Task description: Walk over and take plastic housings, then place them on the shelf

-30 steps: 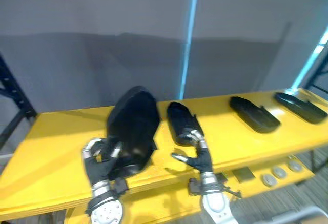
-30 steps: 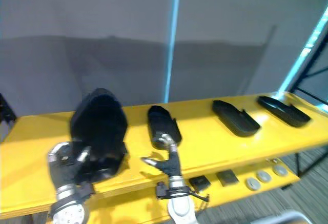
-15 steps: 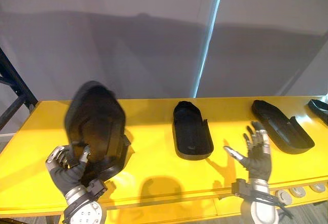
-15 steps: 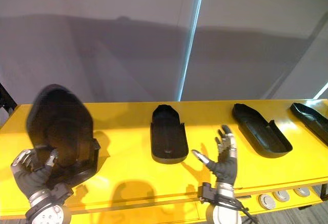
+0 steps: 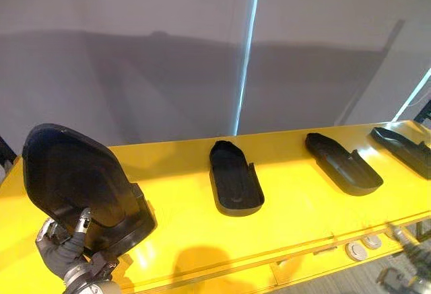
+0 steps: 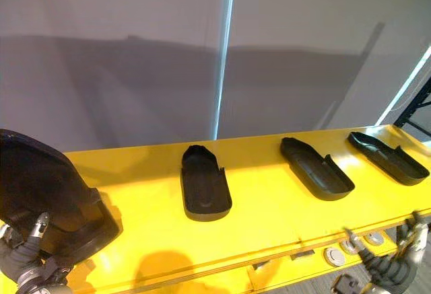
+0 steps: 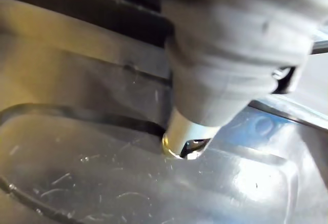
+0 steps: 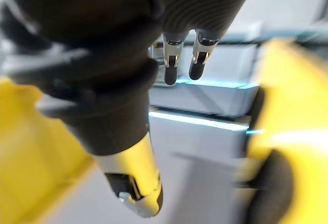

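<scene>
Left hand: seen at the lower left, fingers curled round the lower rim of the large black housing. In the left wrist view the thumb is pressed against the housing's scratched inner surface. The housing is held tilted up, hollow side toward the camera, over the left front part of the yellow shelf. Whether its lower edge touches the shelf cannot be told.

Right hand: seen at the lower right, below the shelf's front edge, fingers straight and spread, nothing held. Straight fingers are confirmed in the right wrist view.

Three more black housings are laid flat on the shelf, hollow side up, well apart from each other: the middle housing, the third housing and, at the right end, the far housing.

Round silver discs are noted on the ledge below the shelf front, near the right hand.
</scene>
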Motion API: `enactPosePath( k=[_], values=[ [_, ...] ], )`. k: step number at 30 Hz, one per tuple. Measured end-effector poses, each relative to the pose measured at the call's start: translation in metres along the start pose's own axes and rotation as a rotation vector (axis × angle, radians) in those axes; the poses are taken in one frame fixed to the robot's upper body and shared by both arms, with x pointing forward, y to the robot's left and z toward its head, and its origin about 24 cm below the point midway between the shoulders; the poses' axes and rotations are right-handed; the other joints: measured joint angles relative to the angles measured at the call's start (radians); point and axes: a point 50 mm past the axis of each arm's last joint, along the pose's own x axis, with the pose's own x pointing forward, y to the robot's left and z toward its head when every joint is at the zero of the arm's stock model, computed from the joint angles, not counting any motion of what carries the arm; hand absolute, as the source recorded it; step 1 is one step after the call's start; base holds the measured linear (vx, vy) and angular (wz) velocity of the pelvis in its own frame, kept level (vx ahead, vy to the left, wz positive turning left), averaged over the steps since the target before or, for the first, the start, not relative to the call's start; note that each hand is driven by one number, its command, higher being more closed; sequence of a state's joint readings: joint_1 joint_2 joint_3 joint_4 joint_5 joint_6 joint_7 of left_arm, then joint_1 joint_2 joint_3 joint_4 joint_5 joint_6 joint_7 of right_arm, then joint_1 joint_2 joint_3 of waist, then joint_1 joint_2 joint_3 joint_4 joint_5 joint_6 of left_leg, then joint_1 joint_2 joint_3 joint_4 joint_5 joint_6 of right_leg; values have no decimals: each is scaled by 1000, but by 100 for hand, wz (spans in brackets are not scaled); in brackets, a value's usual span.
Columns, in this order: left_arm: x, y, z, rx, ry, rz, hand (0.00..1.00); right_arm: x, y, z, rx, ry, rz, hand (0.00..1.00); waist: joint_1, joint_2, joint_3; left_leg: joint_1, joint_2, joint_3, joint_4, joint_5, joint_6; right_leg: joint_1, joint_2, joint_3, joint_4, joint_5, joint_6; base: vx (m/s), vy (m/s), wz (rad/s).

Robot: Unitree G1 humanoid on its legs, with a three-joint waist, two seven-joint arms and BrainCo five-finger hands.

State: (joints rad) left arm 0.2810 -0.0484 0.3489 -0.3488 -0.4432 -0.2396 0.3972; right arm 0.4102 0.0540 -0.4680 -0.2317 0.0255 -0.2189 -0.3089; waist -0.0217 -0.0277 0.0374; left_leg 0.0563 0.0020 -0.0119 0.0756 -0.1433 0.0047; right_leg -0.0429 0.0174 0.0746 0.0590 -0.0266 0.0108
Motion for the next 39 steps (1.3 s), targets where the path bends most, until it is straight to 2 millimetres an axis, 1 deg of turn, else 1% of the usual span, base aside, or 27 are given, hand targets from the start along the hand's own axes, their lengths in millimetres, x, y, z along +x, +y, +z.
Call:
enactPosePath(
  k=[2,5,6,8,9,10,11,12,13,14,15,17,18,19,20,21,23,25,26,28,29,30,31,32,33,37,39],
  values=[
    [3,3,-5,-16,37,-32,100,-18,-4,-55,-76,267,39,0,3,16,-8,-2,0,-2,-4,0,0,0,0,-1,0,0,0,0,0,0],
    [8,5,-11,-40,92,-90,100,-47,-8,-105,-131,537,75,0,15,41,-7,-3,-1,-12,-5,0,0,2,-2,-7,0,-1,0,-11,9,5],
    [9,2,-13,-47,103,-113,100,-53,-8,-113,-140,582,82,0,20,48,-2,-7,-2,-19,-2,-1,-2,3,-4,-13,3,-2,0,-37,6,35],
    [14,-19,-19,-96,148,-244,100,-72,-8,-142,-121,764,91,0,12,63,10,-94,3,-2,71,-47,-36,-16,-35,-106,15,-9,-1,-108,6,97],
    [14,-21,-19,-101,149,-253,100,-73,-7,-144,-112,777,90,0,12,64,12,-102,16,28,78,-56,-35,-18,-38,-115,15,-9,-1,-126,0,112],
    [16,-30,-26,-132,170,-292,100,-75,-7,-151,-102,820,96,0,13,75,19,-138,83,197,129,-64,-52,-26,-52,-150,20,-10,-2,-68,45,88],
    [17,-39,-36,-157,209,-316,100,-71,-6,-157,-106,849,113,0,14,90,27,-166,134,291,177,-64,-53,-28,-71,-187,28,-14,-1,-50,84,98],
    [17,-43,-41,-163,229,-328,100,-70,-5,-161,-108,870,119,0,12,90,28,-180,145,303,204,-65,-54,-31,-88,-207,31,-15,-1,-22,175,95],
    [19,-50,-47,-181,259,-356,100,-68,-5,-167,-109,908,132,0,8,79,35,-206,162,312,262,-67,-56,-32,-133,-232,42,-19,6,-28,222,91],
    [20,-56,-52,-192,295,-391,100,-67,-8,-170,-119,930,148,0,1,73,39,-220,184,302,305,-67,-57,-26,-181,-258,54,-23,15,-29,246,91],
    [21,-58,-55,-187,311,-411,100,-67,-11,-172,-128,940,153,0,-4,74,38,-229,198,280,317,-66,-61,-22,-202,-271,62,-28,22,-28,227,77],
    [29,-63,-55,-155,333,-499,100,-69,-20,-178,-145,1000,159,0,-11,81,34,-226,252,151,298,-48,-74,-23,-249,-284,105,-44,83,-10,434,45],
    [35,-68,-53,-135,335,-541,100,-69,-24,-181,-156,1027,158,0,-9,104,24,-210,270,26,259,47,-75,-29,-250,-282,124,-49,125,12,551,12],
    [38,-70,-52,-130,337,-559,100,-68,-25,-181,-164,1034,161,0,-9,122,19,-200,269,-30,251,36,-137,-28,-251,-279,131,-49,147,20,568,14],
    [46,-79,-52,-109,347,-606,100,-75,-25,-185,-161,1071,171,0,-19,114,12,-187,236,-62,230,-52,-212,-24,-285,-280,133,-48,166,-5,593,25],
    [54,-84,-51,-71,346,-637,100,-90,-16,-190,-136,1127,186,0,-22,72,17,-186,190,-58,227,-48,-203,-19,-327,-274,127,-41,164,-28,551,34],
    [61,-87,-54,6,379,-677,100,-114,-6,-195,-98,1212,210,0,-33,29,8,-181,136,-56,228,-46,-193,4,-368,-275,94,27,171,-61,343,19],
    [61,-92,-55,48,394,-717,100,-118,-4,-196,-86,1226,209,0,-36,28,7,-176,114,-27,219,-45,-162,-20,-390,-259,92,101,164,-100,285,-33],
    [64,-100,-51,59,379,-760,100,-114,-1,-195,-82,1220,224,0,-29,28,5,-179,111,18,197,-37,-142,-73,-392,-249,93,169,121,-115,233,-74],
    [68,-109,-47,64,361,-793,100,-111,2,-195,-85,1210,239,0,-26,40,9,-179,115,73,158,-17,-113,-107,-376,-262,56,226,72,-119,175,-86],
    [74,-114,-47,73,357,-802,100,-110,5,-195,-79,1210,253,0,-35,43,13,-171,122,96,140,-4,-105,-132,-332,-244,140,136,147,-80,85,-71],
    [77,-116,-48,74,361,-801,100,-111,5,-195,-87,1210,264,0,-41,44,14,-164,124,101,132,3,-106,-134,-310,-239,167,88,160,-28,21,-55],
    [81,-122,-50,72,377,-801,100,-111,6,-195,-98,1212,281,0,-52,47,22,-152,123,114,122,18,-102,-133,-268,-230,196,12,135,-108,-154,-67],
    [98,-134,-42,95,386,-816,100,-106,8,-193,-112,1187,312,0,-63,64,54,-134,147,151,22,85,-94,-120,-211,-250,69,38,101,-136,-218,-66],
    [104,-136,-35,112,363,-817,100,-105,9,-193,-123,1182,325,0,-60,63,61,-136,155,153,-2,99,-90,-120,-195,-249,31,62,94,-151,-227,-53],
    [115,-143,-26,134,329,-807,100,-103,4,-193,-142,1183,329,0,-60,58,100,-136,162,165,-44,123,-103,-118,-181,-244,-26,101,97,-36,-18,-9],
    [130,-158,-14,164,282,-783,100,-99,9,-191,-136,1166,347,0,-58,47,131,-178,158,170,-41,136,-121,-153,-183,-229,-51,130,102,-59,26,-11]
  ],
)
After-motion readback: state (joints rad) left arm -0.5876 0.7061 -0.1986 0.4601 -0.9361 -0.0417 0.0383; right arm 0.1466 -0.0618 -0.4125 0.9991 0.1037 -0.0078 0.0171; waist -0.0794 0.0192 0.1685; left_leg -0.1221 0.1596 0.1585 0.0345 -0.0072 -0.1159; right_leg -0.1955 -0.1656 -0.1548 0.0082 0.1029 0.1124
